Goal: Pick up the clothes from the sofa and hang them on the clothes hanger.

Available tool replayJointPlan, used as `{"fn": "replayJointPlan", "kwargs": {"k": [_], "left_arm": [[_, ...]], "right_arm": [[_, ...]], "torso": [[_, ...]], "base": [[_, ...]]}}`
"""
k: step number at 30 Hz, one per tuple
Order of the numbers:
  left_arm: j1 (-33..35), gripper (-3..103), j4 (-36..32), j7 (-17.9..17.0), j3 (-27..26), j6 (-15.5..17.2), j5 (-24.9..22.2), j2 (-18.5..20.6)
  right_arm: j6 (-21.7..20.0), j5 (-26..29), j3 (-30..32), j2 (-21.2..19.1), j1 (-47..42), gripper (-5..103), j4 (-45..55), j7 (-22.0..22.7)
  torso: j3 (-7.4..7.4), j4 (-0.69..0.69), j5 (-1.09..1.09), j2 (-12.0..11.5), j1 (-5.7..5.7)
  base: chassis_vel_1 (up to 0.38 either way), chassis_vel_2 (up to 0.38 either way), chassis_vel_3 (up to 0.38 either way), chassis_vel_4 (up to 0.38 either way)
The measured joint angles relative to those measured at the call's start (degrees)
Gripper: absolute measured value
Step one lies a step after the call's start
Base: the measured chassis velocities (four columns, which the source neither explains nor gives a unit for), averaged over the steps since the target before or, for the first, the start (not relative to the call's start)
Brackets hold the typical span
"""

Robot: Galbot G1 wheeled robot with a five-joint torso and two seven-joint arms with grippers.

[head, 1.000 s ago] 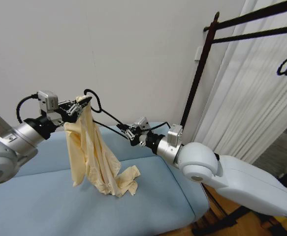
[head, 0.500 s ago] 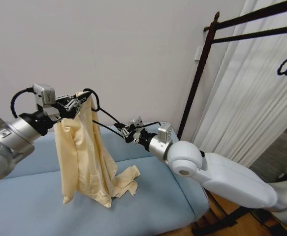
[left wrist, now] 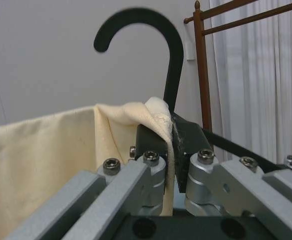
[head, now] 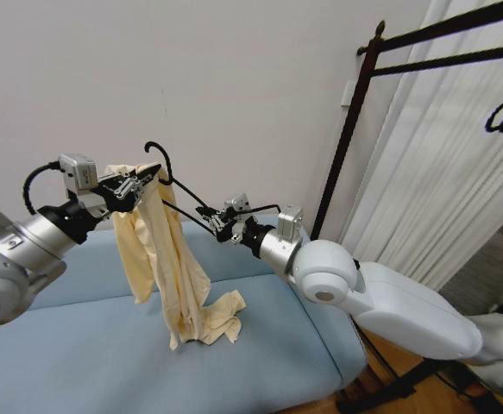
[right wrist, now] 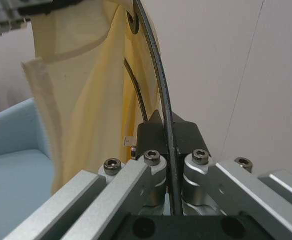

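Head view: garment (head: 160,250) hangs from left gripper above sofa (head: 78,362), lower end lying on the cushion.
Left gripper (left wrist: 170,142): closed on garment's top fold, just under hanger (left wrist: 173,60) hook.
Right gripper (right wrist: 167,135): pinched tight on hanger's thin arm.
Rack (head: 346,129): right of sofa, apart from garment.

No lettering, labels, brand marks, numbers or signs legible anywhere in the head view or either wrist view
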Motion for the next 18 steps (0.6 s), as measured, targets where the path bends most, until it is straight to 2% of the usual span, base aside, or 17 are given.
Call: {"fn": "replayJointPlan", "kwargs": {"k": [2, 4, 7, 10, 12, 13, 14, 16, 17, 18], "left_arm": [[0.4, 12, -0.4, -0.2, -0.1, 0.5, 0.0, -0.6], [0.6, 12, -0.6, -0.5, -0.2, 0.7, 0.1, -0.9], [0.8, 28, -0.9, -1.5, -0.6, 0.7, -0.2, -1.2], [0.7, 33, -0.8, -2.0, -0.8, 0.8, -0.3, -1.1], [0.5, 43, -0.2, -2.4, -1.3, 0.9, -0.9, -0.5], [0.5, 43, -0.2, -2.4, -1.3, 0.9, -0.9, -0.5], [0.5, 49, 0.1, -2.5, -1.7, 1.0, -1.1, -0.1], [0.4, 60, 0.6, -2.6, -2.1, 1.3, -1.4, 0.5], [0.3, 60, 1.0, -2.8, -2.3, 1.8, -1.4, 0.9], [0.3, 60, 1.0, -2.8, -2.3, 1.8, -1.4, 0.9]], "right_arm": [[0.0, 0.5, 0.7, -0.7, 0.3, 1, 0.0, -0.7], [0.0, 0.6, 1.0, -1.2, 0.4, 1, -0.1, -1.1], [0.0, 0.7, 1.7, -2.4, 0.5, 1, -0.2, -2.5], [0.0, 0.7, 2.0, -2.9, 0.4, 1, -0.2, -3.1], [0.1, 0.7, 2.5, -3.8, 0.3, 1, -0.1, -3.8], [0.1, 0.7, 2.5, -3.8, 0.3, 1, -0.1, -3.8], [0.2, 0.6, 2.8, -4.3, 0.1, 1, -0.4, -4.2], [0.5, -0.1, 3.5, -5.4, -0.2, 1, -1.6, -6.6], [0.6, -0.8, 3.9, -6.1, -0.3, 1, -2.6, -9.0], [0.6, -0.8, 3.9, -6.1, -0.3, 1, -2.6, -9.0]], "torso": [[0.00, 0.00, 0.00, 0.0, 0.00], [0.00, 0.00, 0.00, 0.0, 0.00], [0.00, 0.00, 0.00, 0.0, 0.00], [0.00, 0.00, 0.01, 0.0, 0.00], [0.00, 0.00, 0.00, 0.0, 0.00], [0.00, 0.00, 0.00, 0.0, 0.00], [0.00, 0.01, 0.00, 0.0, 0.00], [0.00, 0.01, 0.00, 0.0, 0.00], [0.00, 0.01, 0.00, 0.0, 0.00], [0.00, 0.01, 0.00, 0.0, 0.00]], "base": [[0.000, 0.000, 0.000, 0.000], [0.000, 0.000, 0.000, 0.000], [0.000, 0.000, 0.000, 0.000], [0.000, 0.000, 0.000, 0.000], [0.000, 0.000, 0.000, 0.000], [0.000, 0.000, 0.000, 0.000], [0.000, 0.000, 0.000, 0.000], [0.000, 0.000, 0.000, 0.000], [0.000, 0.000, 0.000, 0.000], [0.000, 0.000, 0.000, 0.000]]}}
